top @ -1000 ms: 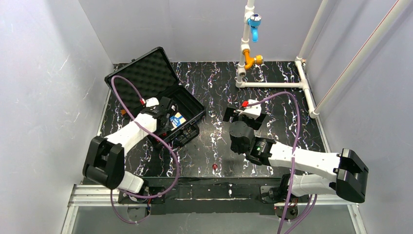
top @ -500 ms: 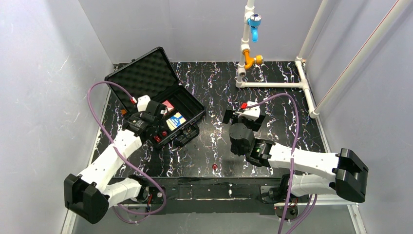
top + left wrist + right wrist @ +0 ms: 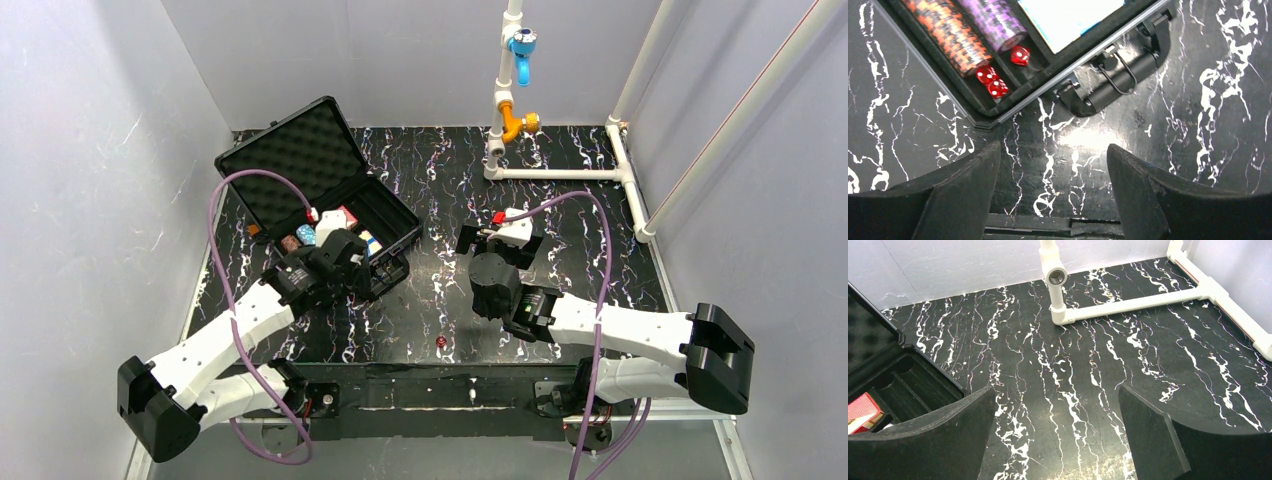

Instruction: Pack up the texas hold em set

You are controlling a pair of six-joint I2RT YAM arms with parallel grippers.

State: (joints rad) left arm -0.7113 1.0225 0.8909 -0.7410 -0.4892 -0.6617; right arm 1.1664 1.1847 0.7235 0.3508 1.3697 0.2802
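Lying open at the left rear of the table [image 3: 440, 180]: one case [image 3: 295, 160], foam lid propped back. Inside, by the front corner: two chip rows, orange-brown [image 3: 948, 35] and purple [image 3: 993, 22]; three dice [image 3: 984, 75] at their ends; one pale card box [image 3: 1068, 17]; one red card box [image 3: 863, 412] further in.

Left gripper [image 3: 1053, 150] hovers over that corner, jaws apart, empty; seen from above, its wrist hides part of the tray.

One loose die [image 3: 441, 342] near the front edge.

Right gripper [image 3: 1056, 389] mid-table, jaws wide, empty.

One pipe frame [image 3: 560, 173] rear right, with one blue fitting [image 3: 520, 45] and one orange fitting [image 3: 520, 123].

Robot lab cell, plain white walls [image 3: 100, 150], black marbled table [image 3: 440, 180], white pipe frame [image 3: 560, 174]
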